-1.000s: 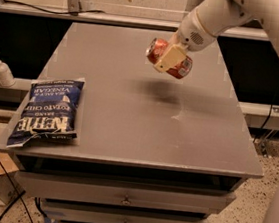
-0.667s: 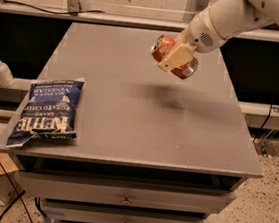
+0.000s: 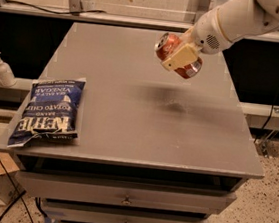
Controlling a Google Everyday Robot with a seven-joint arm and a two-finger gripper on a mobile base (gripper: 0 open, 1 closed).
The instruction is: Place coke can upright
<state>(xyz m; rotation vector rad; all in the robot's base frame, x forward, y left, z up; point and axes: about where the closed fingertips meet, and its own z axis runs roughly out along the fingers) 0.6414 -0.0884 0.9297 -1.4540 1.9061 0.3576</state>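
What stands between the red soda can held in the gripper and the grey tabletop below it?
Nothing visible. The gripper holds the red metal coke can tilted in the air above the grey tabletop, bare beneath it. The blue chip bag lies flat at the front left, well apart.

Upper centre-right, the gripper (image 3: pixel 181 58) clasps the coke can (image 3: pixel 167 43), hiding its middle; arm (image 3: pixel 240 19) cut off upper right.

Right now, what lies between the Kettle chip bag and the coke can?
Only bare tabletop, in the camera view; the tool grips the tilted coke can in mid-air, upper centre-right.
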